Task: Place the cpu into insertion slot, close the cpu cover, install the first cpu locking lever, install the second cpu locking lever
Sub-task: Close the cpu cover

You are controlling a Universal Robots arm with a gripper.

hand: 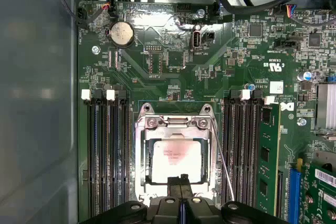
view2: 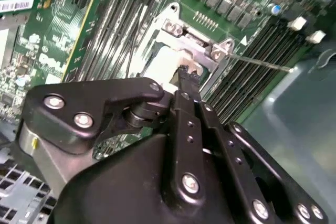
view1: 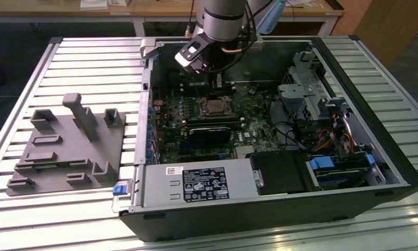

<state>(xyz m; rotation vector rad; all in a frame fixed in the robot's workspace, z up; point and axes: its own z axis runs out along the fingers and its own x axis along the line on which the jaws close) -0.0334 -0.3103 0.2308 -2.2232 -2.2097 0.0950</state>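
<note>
In the exterior view, the end effector hangs inside the open computer case on the slatted counter. It is just above the socket holding the cpu, in the upper middle of the frame. In the second wrist view its tips are clenched together with nothing between them, right at the edge of the cpu cover, which lies flat around the chip. In the first wrist view the cpu shows through the cover's window, and a thin locking lever slants beside the socket.
</note>
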